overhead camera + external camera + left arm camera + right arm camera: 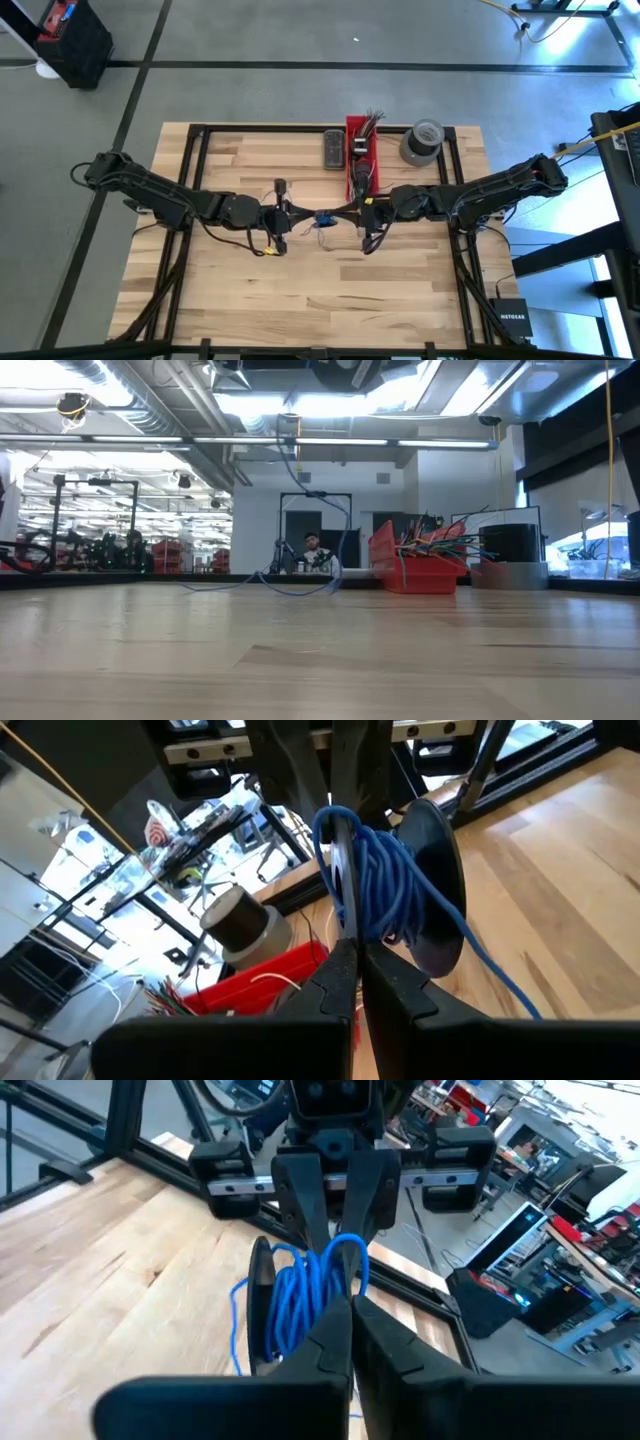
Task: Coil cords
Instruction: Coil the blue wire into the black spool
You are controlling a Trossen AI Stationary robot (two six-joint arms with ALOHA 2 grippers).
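A blue cord is wound on a small black spool whose round flange shows beside the coil. The spool hangs above the table's middle, between my two grippers. My left gripper comes from the table's left and is shut at the spool's thin second flange. My right gripper faces it from the right, shut at the coil. A loose end of the cord trails down, and thin loops of it lie on the table. My left gripper pinches the rim of the spool's thin flange, seen edge-on, between its two fingers. The fingers come about level from the table's left. The spool is lifted clear of the table, with blue turns looped over that flange. My right gripper is shut at the opposite side of the spool, just below the blue loop, coming about level from the table's right. Its own fingers hide the place of contact, so I cannot tell whether it has the flange rim or the cord.
A red bin with short multicoloured wire ends stands at the far middle. A dark box is on its left and a grey tape roll on its right. Black frame rails run along the table's edges.
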